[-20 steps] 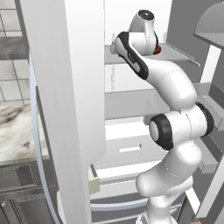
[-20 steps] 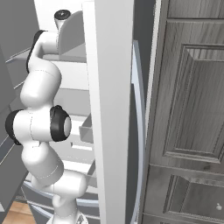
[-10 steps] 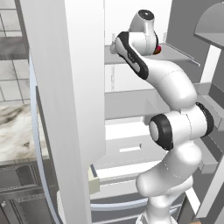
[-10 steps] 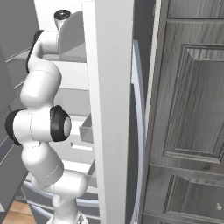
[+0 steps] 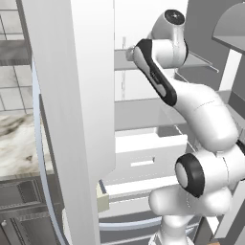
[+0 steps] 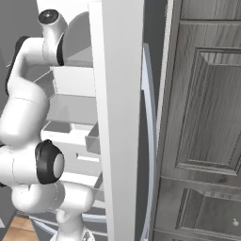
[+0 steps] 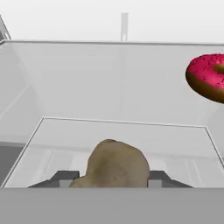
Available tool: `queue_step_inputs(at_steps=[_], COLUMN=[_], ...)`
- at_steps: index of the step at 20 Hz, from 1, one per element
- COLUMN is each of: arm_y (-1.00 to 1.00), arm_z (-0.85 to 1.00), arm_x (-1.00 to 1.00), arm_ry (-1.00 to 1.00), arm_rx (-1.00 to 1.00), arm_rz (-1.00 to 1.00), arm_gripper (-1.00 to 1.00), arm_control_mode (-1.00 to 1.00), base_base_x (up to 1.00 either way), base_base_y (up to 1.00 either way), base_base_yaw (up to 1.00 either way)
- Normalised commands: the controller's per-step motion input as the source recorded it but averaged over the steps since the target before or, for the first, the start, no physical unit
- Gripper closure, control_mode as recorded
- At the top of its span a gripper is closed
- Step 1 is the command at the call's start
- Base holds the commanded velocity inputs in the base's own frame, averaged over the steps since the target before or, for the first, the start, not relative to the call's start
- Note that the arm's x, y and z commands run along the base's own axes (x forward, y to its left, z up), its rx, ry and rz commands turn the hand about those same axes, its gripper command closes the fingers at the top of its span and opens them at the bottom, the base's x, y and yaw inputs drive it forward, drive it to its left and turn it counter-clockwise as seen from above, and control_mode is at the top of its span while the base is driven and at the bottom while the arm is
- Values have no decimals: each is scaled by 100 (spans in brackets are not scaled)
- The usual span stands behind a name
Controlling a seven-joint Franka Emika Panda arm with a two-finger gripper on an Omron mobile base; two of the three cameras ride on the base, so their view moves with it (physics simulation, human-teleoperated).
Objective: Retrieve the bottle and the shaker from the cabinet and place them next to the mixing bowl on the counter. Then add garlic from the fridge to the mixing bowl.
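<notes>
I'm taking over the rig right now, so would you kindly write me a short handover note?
Gripper: inside the fridge, closed around the garlic, one dark finger showing on each side of the bulb.
Garlic: held between the fingers; a pink-frosted doughnut sits further back to one side.
Fridge door is open, arm reaching in at an upper shelf.
Done: the garlic is reached and gripped, it seems.
Left: lift the garlic out and put it in the mixing bowl. Bottle, shaker and bowl are not visible, so check them yourself.
</notes>
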Motion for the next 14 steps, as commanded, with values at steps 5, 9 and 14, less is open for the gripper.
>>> queue_step_inputs(at_steps=[5,9,14], arm_y=[1,0,0], arm_z=[0,4,5], arm_x=[-100,-100,-100], arm_ry=[-6,7,14], arm_rx=[0,0,0], arm_rz=[0,0,0], arm_gripper=[100,100,100], arm_control_mode=[-100,-100,-100], base_base_x=[0,0,0], base_base_y=[0,0,0], base_base_yaw=[0,0,0])
